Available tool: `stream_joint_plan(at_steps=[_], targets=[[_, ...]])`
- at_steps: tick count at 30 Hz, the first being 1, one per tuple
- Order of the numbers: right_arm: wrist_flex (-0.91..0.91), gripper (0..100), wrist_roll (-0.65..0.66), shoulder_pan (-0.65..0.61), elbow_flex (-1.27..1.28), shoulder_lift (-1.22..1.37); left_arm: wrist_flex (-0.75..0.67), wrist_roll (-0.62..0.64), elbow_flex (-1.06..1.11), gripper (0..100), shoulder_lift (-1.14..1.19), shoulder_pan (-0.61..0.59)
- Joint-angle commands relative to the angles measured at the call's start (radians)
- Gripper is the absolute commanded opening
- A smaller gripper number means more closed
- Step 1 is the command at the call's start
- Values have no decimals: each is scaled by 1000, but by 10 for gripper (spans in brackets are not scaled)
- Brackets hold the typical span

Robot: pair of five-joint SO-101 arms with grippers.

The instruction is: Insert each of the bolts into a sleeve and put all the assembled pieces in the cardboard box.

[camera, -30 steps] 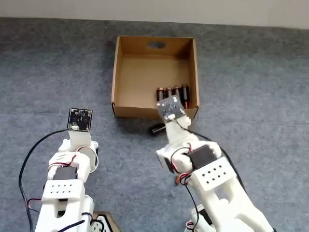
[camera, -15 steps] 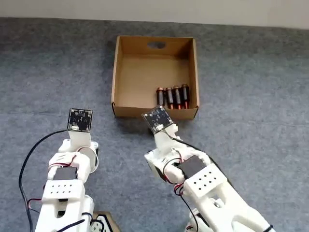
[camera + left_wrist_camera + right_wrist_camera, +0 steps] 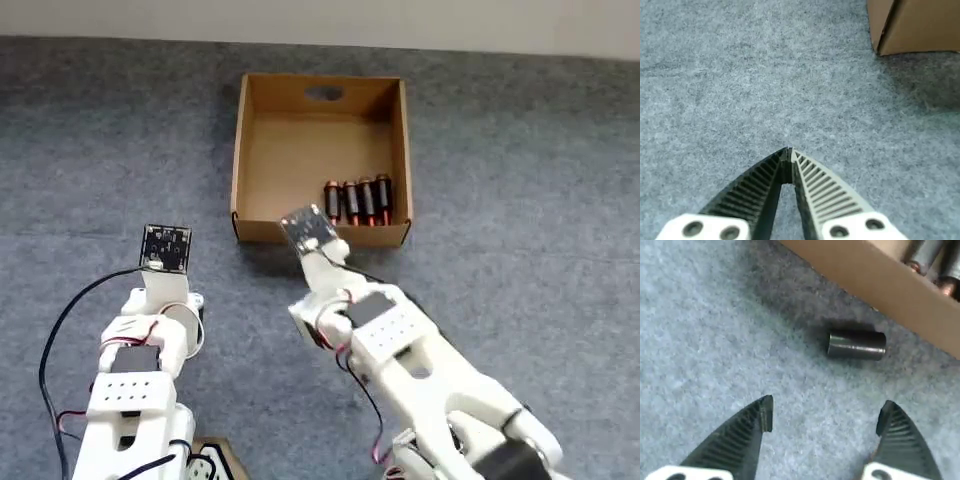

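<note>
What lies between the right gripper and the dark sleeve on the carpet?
Only bare carpet separates the right gripper from the sleeve, as the right wrist view shows.

Table cover [image 3: 90, 130]: was grey cloth, rough-napped.
Cardboard box [image 3: 240, 150]: was matt brown paperboard.
Sleeve [image 3: 856, 344]: was dark, smooth, faintly glossy.
Right gripper [image 3: 826, 410]: fingers [image 3: 740, 435] were ribbed matt black plastic.

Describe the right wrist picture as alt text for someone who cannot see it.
A dark cylindrical sleeve lies on its side on grey carpet, just outside the cardboard box wall. The right arm's pincer hovers open short of it.
</note>
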Motion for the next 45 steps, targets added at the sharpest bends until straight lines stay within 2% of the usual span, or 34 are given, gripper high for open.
stream_joint_plan(at_steps=[1, 3, 8, 12, 20, 32, 34, 37, 38, 40, 45], targets=[[-13, 313, 8, 10, -105, 73, -18, -9, -7, 8, -8, 13], [-13, 313, -8, 31, -133, 110, -18, -9, -7, 8, -8, 13], [-13, 313, -141, 122, -193, 191, -18, -9, -7, 8, -8, 13], [-13, 313, -146, 133, -225, 255, -18, -9, -7, 8, -8, 13], [-15, 313, -152, 53, -292, 320, -18, -9, -7, 8, -8, 13], [-13, 311, -149, 74, -397, 490, -18, -9, -7, 8, -8, 13], [-12, 255, -146, 73, -392, 490, -18, -9, -7, 8, -8, 13], [-12, 36, -146, 77, -392, 490, -18, -9, -7, 8, -8, 13], [-12, 0, -146, 77, -392, 489, -18, -9, -7, 8, -8, 13], [-5, 36, -146, 77, -390, 487, -18, -9, -7, 8, -8, 13], [22, 7, -146, 77, -358, 403, -18, -9, -7, 8, -8, 13]])
